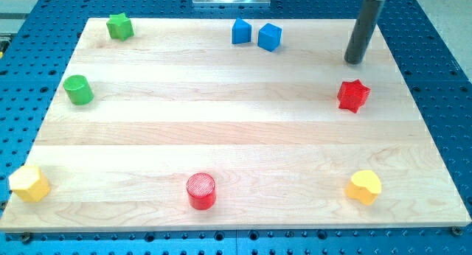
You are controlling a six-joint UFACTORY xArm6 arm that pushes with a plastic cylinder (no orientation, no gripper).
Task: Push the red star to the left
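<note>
Evidently the approach is under way: my tip [355, 61], a bare rod holding nothing, stands just beyond the red star-shaped block [353, 95] near the wooden board's [221, 130] right edge. It probably needs to reach the star's right side first.

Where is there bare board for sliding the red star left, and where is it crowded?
The lane left of the red star is bare as far as the green cylinder. The middle is bare too, between the blue blocks and the red cylinder. Blocks crowd only the edges. My tip sits just beyond the star.
</note>
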